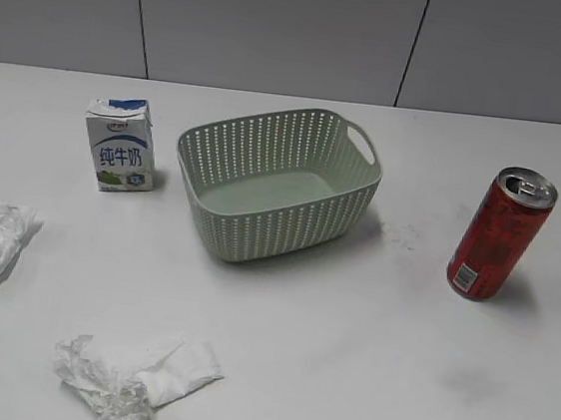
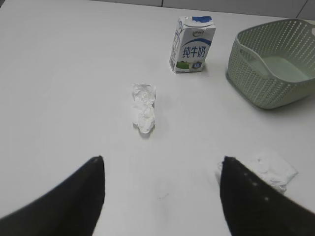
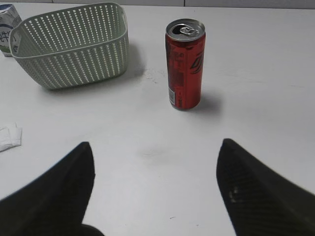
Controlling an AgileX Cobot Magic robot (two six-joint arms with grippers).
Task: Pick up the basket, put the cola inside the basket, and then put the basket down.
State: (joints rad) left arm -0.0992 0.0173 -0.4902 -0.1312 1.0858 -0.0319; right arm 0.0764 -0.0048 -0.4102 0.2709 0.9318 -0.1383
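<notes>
The pale sage-green basket [image 1: 278, 185] stands empty on the white table, mid-back. It also shows in the left wrist view [image 2: 275, 64] and the right wrist view [image 3: 74, 46]. The red cola can [image 1: 500, 234] stands upright to the right of it, and shows in the right wrist view [image 3: 184, 64]. Neither gripper shows in the exterior view. My left gripper [image 2: 161, 164] is open and empty above bare table, well short of the basket. My right gripper [image 3: 155, 147] is open and empty, with the can ahead of it and apart.
A white-and-blue milk carton [image 1: 120, 144] stands left of the basket. Crumpled white tissues lie at the left [image 1: 1, 244] and front left [image 1: 133, 375]. A grey panelled wall [image 1: 279, 29] runs behind the table.
</notes>
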